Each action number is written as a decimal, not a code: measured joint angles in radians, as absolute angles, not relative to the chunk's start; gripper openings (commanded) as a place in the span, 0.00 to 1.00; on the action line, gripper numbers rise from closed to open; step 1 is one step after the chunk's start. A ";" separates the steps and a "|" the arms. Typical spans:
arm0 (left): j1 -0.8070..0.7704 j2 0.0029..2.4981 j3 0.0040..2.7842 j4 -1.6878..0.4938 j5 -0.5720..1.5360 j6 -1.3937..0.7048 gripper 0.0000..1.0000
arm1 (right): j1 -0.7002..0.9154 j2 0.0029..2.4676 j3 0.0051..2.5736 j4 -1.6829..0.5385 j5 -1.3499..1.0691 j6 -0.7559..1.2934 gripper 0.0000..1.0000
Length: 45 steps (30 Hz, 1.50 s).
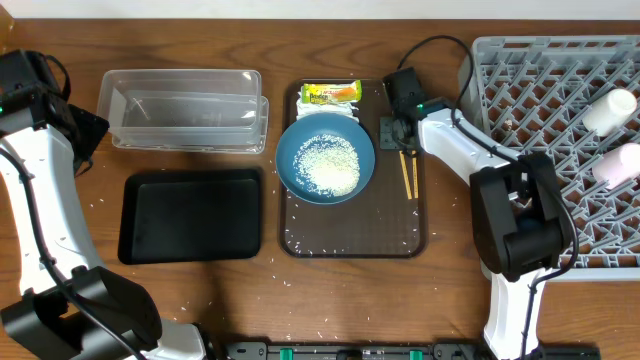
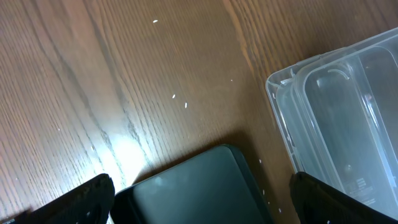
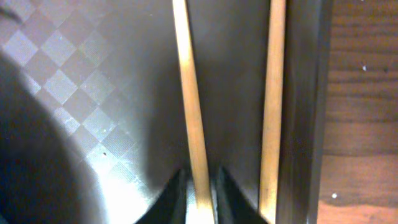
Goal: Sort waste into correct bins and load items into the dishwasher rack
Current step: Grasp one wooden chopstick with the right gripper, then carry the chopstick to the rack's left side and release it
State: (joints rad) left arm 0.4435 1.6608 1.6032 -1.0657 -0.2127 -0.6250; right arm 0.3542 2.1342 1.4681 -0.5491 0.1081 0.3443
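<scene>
Pinched one chopstick (image 3: pixel 189 93) tight in the right gripper (image 3: pixel 200 198), on the brown tray (image 1: pixel 400 230) at 3 o'clock of the blue bowl (image 1: pixel 325 158), second chopstick (image 3: pixel 272 93) just beside. Hung the left gripper (image 2: pixel 202 199) spread wide over the table (image 2: pixel 93 74), black tray (image 2: pixel 193 183) at 6 o'clock in its view, tub (image 2: pixel 348 124) at 3.

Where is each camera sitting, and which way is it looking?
Overhead: above the table, facing straight down at the dishwasher rack, brown tray, black tray and clear tub; the left arm and right arm show.
Left wrist: on the left arm, facing down at the black tray's corner and the clear tub; the left end effector shows, fingers spread wide.
Right wrist: on the right arm, close over the chopsticks; the right end effector shows, fingers closed on one.
Shared: overhead and left wrist both see the black tray and clear tub.
</scene>
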 measured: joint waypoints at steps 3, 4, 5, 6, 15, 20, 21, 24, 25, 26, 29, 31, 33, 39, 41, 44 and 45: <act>0.443 1.661 1.603 -1.066 -0.212 -0.625 0.93 | 0.354 2.133 1.468 -0.549 0.102 0.349 0.01; 0.443 1.661 1.603 -1.066 -0.212 -0.625 0.93 | 0.354 2.133 1.468 -0.549 0.101 0.351 0.01; 0.443 1.661 1.603 -1.066 -0.212 -0.625 0.93 | 0.354 2.133 1.468 -0.550 0.099 0.352 0.01; 0.443 1.660 1.603 -1.066 -0.212 -0.625 0.93 | 0.353 2.133 1.468 -0.550 0.097 0.353 0.01; 0.443 1.661 1.603 -1.066 -0.212 -0.625 0.93 | 0.336 2.075 1.475 -0.604 0.068 0.335 0.01; 0.443 1.661 1.603 -1.066 -0.212 -0.625 0.93 | 0.248 1.901 1.480 -0.608 0.064 0.280 0.01; 0.443 1.660 1.603 -1.066 -0.213 -0.625 0.93 | 0.221 1.861 1.485 -0.608 0.065 0.271 0.01; 0.443 1.661 1.603 -1.066 -0.212 -0.625 0.93 | 0.123 1.738 1.507 -0.602 0.071 0.239 0.01; 0.443 1.661 1.603 -1.066 -0.212 -0.625 0.93 | 0.095 1.708 1.513 -0.601 0.071 0.226 0.01; 0.443 1.661 1.603 -1.065 -0.213 -0.625 0.93 | 0.070 1.683 1.518 -0.601 0.071 0.210 0.01; 0.443 1.661 1.603 -1.066 -0.212 -0.625 0.93 | 0.025 1.652 1.523 -0.605 0.066 0.158 0.01; 0.443 1.660 1.603 -1.066 -0.212 -0.625 0.93 | 0.010 1.656 1.523 -0.615 0.062 0.120 0.01; 0.443 1.660 1.603 -1.066 -0.212 -0.625 0.93 | 0.001 1.670 1.522 -0.617 0.059 0.092 0.01; 0.443 1.660 1.603 -1.065 -0.212 -0.625 0.93 | -0.017 1.730 1.515 -0.617 0.056 0.014 0.01; 0.443 1.661 1.603 -1.066 -0.212 -0.625 0.93 | -0.017 1.756 1.514 -0.617 0.056 -0.001 0.01; 0.443 1.661 1.603 -1.066 -0.212 -0.625 0.93 | -0.017 1.784 1.509 -0.617 0.055 -0.013 0.03; 0.443 1.661 1.603 -1.066 -0.212 -0.625 0.93 | -0.017 1.788 1.508 -0.617 0.055 -0.014 0.05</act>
State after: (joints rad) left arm 0.4435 1.6608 1.6032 -1.0657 -0.2123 -0.6254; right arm -0.0166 1.7878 1.5078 -0.6167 0.0551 -0.0139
